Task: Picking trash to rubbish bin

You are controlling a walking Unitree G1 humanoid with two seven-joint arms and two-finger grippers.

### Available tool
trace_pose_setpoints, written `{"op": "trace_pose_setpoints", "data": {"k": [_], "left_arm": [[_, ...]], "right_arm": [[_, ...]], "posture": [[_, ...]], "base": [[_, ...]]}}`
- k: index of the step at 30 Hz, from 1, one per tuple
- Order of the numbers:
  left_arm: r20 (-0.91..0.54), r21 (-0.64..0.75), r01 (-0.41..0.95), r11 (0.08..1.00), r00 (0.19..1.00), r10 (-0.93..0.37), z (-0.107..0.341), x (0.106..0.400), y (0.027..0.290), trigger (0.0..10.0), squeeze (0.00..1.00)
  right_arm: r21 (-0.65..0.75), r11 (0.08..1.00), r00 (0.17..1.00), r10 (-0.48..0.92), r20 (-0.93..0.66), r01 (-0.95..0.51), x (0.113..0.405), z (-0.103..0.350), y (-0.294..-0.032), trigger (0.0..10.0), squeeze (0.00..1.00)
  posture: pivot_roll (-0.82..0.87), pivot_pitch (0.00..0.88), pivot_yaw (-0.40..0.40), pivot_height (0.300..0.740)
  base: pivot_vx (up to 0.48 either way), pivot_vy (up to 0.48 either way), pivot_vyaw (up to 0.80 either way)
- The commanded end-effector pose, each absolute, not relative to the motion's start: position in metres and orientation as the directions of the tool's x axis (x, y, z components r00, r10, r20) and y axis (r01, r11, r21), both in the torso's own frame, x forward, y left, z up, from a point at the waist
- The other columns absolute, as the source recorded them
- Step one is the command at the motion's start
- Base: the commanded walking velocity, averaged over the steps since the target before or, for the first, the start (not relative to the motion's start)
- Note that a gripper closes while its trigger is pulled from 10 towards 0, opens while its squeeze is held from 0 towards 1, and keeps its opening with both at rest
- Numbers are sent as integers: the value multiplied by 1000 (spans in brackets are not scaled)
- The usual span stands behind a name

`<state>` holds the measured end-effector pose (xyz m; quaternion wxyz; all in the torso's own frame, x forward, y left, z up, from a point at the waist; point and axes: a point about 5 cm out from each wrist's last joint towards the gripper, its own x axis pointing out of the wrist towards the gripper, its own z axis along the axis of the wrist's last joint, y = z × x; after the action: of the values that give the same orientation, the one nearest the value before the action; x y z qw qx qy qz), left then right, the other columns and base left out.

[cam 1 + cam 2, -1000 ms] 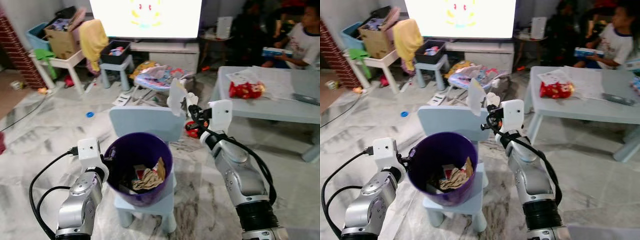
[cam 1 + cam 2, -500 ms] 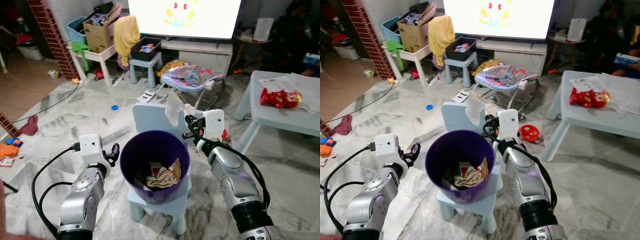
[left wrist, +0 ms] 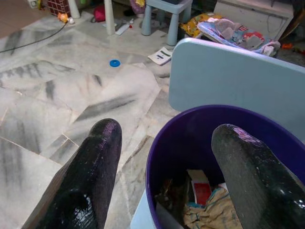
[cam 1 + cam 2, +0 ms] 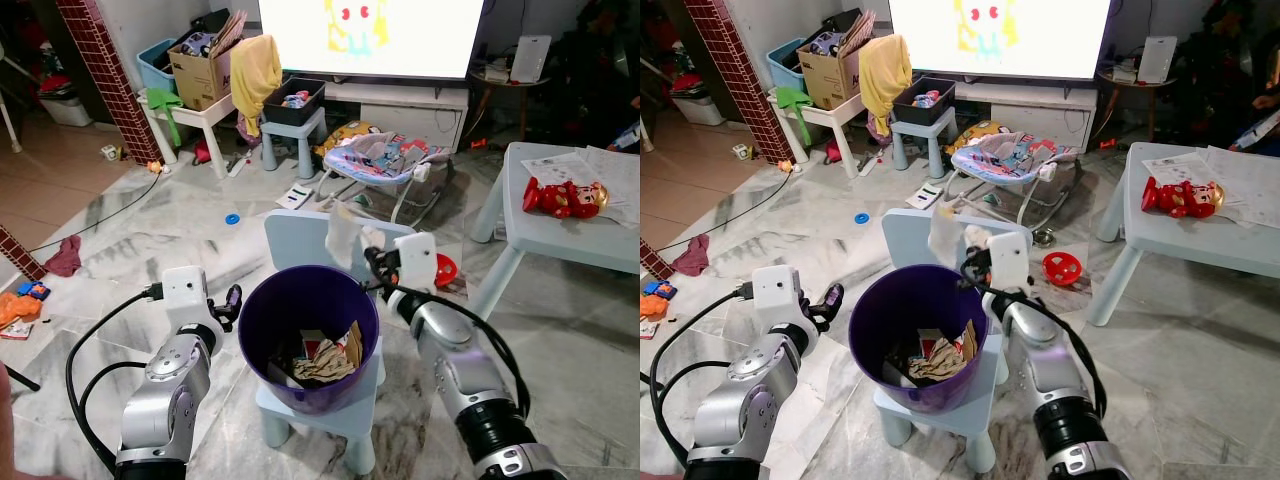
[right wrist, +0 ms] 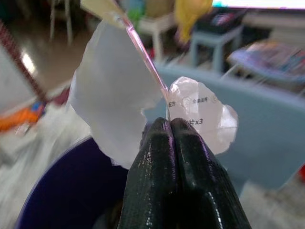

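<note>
A purple rubbish bin (image 4: 290,305) stands on a small light blue child's chair (image 4: 300,238) and holds crumpled paper and wrappers (image 4: 325,360). My right gripper (image 4: 372,258) is over the bin's far right rim, shut on a thin white plastic wrapper (image 4: 340,232) that sticks up above the rim. In the right wrist view the gripper (image 5: 170,123) pinches the wrapper (image 5: 109,100) tight. My left gripper (image 4: 228,300) is open beside the bin's left rim, and in the left wrist view the gripper (image 3: 167,129) spans the purple rim (image 3: 190,138).
A pale blue low table (image 4: 560,235) with a red toy (image 4: 560,195) and papers stands at the right. Behind the chair are a baby bouncer (image 4: 385,160), a red ring toy (image 4: 445,268), stools, boxes and a TV (image 4: 370,35). Marble floor lies at the left.
The camera swung. My right gripper with the wrapper has come slightly lower and closer over the bin's rim. The left gripper stays beside the bin.
</note>
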<state>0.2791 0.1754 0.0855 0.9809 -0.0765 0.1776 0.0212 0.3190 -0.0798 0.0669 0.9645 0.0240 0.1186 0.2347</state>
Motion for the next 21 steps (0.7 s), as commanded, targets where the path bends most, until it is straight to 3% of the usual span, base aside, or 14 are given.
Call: {"op": "trace_pose_setpoints", "data": {"k": [1, 4, 5, 11, 17, 18, 19, 20, 21], "left_arm": [[-381, -123, -66, 990, 924, 14, 81, 275, 179, 10000, 0], [-406, -135, -36, 990, 914, -22, 78, 270, 178, 10000, 0], [-446, -183, 12, 983, 890, -93, 73, 263, 173, 10000, 0], [-526, -292, 119, 949, 809, -263, 57, 236, 170, 10000, 0], [-539, -292, 124, 948, 798, -270, 56, 232, 170, 10000, 0], [-534, -291, 134, 947, 799, -276, 59, 233, 169, 10000, 0], [-533, -290, 137, 947, 799, -279, 59, 234, 169, 10000, 0], [-534, -289, 139, 947, 798, -281, 59, 234, 168, 10000, 0], [-535, -290, 143, 946, 795, -284, 60, 234, 168, 10000, 0]], "right_arm": [[89, 856, 819, 514, -255, -510, 317, 61, -70, 0, 0], [84, 816, 756, 564, -332, -571, 309, 46, -62, 0, 0], [83, 804, 735, 576, -359, -589, 305, 40, -58, 0, 0], [63, 785, 708, 587, -393, -616, 303, 32, -49, 0, 0], [62, 768, 688, 604, -403, -638, 302, 31, -44, 0, 0], [56, 758, 678, 611, -408, -649, 301, 30, -43, 863, 173], [54, 759, 679, 609, -410, -649, 301, 30, -43, 2745, 588], [53, 760, 679, 608, -411, -648, 301, 29, -42, 10000, 1000], [52, 760, 680, 608, -411, -648, 302, 29, -42, 10000, 1000]], "posture": [[116, 0, 28, 740], [122, 0, 28, 740], [124, 0, 28, 740], [135, 0, 27, 740], [136, 0, 26, 740], [138, 0, 25, 740], [138, 0, 25, 740], [136, 0, 26, 740], [135, 0, 27, 740]], "base": [[0, 0, 0], [0, 0, 0], [0, 0, 0], [0, 0, 0], [0, 0, 0], [0, 0, 0], [0, 0, 0], [0, 0, 0], [0, 0, 0]]}}
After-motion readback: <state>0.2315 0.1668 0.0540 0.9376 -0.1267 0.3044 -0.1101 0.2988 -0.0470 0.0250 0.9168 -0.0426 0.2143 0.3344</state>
